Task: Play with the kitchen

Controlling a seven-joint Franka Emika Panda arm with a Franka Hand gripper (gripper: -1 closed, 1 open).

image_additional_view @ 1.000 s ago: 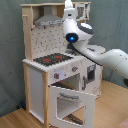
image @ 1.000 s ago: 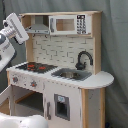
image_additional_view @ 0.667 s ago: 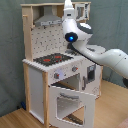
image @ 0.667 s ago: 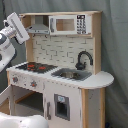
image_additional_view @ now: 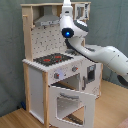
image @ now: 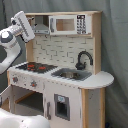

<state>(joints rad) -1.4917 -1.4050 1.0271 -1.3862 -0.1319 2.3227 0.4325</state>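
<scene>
The kitchen (image: 75,50) is a tall toy of pale wood and white panels and shows in both exterior views. It has a black-red hob (image: 35,66), a grey sink (image: 70,75), a black faucet (image: 84,59), a hood (image: 42,28) and knobs (image: 22,80). My gripper (image: 23,27) hangs high at the kitchen's left side, level with the hood and above the hob's outer edge. In the second exterior view the kitchen (image_additional_view: 35,40) stands left, its oven door (image_additional_view: 70,102) hangs open, and my gripper (image_additional_view: 67,7) points up beside the hood (image_additional_view: 47,20), touching nothing.
A white microwave front (image: 67,24) sits in the top shelf. A rounded counter end (image: 102,79) juts out at the first exterior view's right. The white arm (image_additional_view: 100,52) reaches in from the second exterior view's right, over the hob (image_additional_view: 52,59). Grey curtain behind, wooden floor (image_additional_view: 15,117) below.
In the first exterior view the gripper has shifted slightly right and up, closer to the hood. The kitchen and its open oven door have not moved.
</scene>
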